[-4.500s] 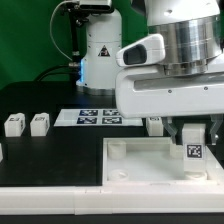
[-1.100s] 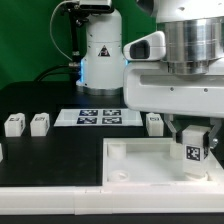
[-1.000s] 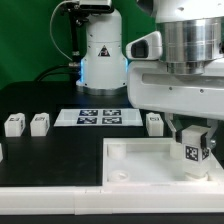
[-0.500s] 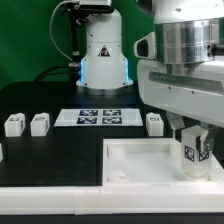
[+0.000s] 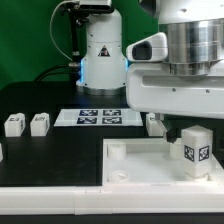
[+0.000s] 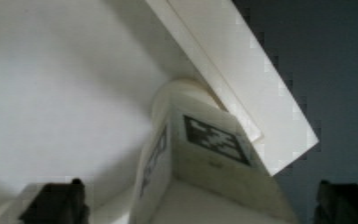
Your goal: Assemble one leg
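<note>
A leg (image 5: 196, 152), a small white block with a black-and-white tag, stands upright at the corner of the large white square panel (image 5: 140, 165) at the exterior view's right. My gripper (image 5: 190, 122) hangs just above it, open, with nothing in it. In the wrist view the tagged leg (image 6: 215, 140) sits in the panel's corner (image 6: 69, 90). The two dark fingertips (image 6: 55, 202) stand wide apart on either side of the leg and do not touch it; the gripper (image 6: 204, 205) is open.
Two more legs (image 5: 13, 124) (image 5: 40, 123) stand on the black table at the exterior view's left. A third (image 5: 153, 122) is partly hidden behind my hand. The marker board (image 5: 98, 117) lies behind the panel. A white robot base (image 5: 100, 50) stands at the back.
The fingers were closed around the leg on the panel corner. They have opened, leaving the leg standing there.
</note>
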Controlling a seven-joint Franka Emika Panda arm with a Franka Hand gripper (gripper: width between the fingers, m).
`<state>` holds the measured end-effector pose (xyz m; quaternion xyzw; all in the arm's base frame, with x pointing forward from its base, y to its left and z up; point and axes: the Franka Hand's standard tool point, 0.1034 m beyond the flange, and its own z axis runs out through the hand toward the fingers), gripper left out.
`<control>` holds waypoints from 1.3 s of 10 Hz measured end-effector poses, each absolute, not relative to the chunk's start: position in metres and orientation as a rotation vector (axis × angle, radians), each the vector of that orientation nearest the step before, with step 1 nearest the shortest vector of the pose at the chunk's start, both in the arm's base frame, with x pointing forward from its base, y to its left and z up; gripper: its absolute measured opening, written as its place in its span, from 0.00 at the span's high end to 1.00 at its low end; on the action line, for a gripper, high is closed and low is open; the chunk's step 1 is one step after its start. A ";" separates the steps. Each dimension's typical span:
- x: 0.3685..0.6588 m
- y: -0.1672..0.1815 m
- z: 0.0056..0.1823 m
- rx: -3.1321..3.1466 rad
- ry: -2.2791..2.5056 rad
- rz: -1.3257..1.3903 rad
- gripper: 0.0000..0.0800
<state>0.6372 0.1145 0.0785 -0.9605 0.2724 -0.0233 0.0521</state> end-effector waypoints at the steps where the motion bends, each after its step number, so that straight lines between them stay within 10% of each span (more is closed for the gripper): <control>1: 0.637 0.115 0.079 -2.981 0.610 -0.084 0.19; 9: 0.640 0.109 0.082 -3.047 -0.431 -0.099 0.22; 10: 0.640 0.109 0.082 -3.047 -0.431 -0.099 0.44; 13: 0.639 0.109 0.081 -3.055 -0.358 -0.094 0.64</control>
